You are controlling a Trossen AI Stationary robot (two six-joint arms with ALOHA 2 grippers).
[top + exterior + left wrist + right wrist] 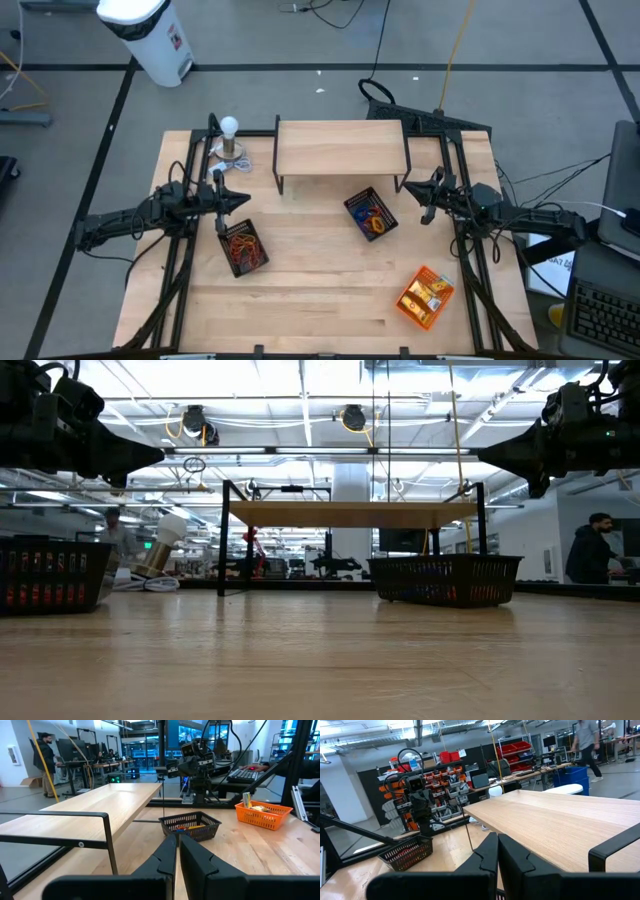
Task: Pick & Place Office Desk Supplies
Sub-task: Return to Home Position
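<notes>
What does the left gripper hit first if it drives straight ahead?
Probably the right gripper, facing it at like height; the black plastic bin between them sits lower, though depth is unclear.

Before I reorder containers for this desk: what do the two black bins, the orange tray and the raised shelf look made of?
Left black bin and right black bin: likely moulded plastic, matte; slotted walls with a solid rim. Orange tray: probably moulded plastic; uniform bright colour, slotted walls. Raised shelf: pale wood-grain top, solid or laminate unclear, on thin black legs, likely metal.
</notes>
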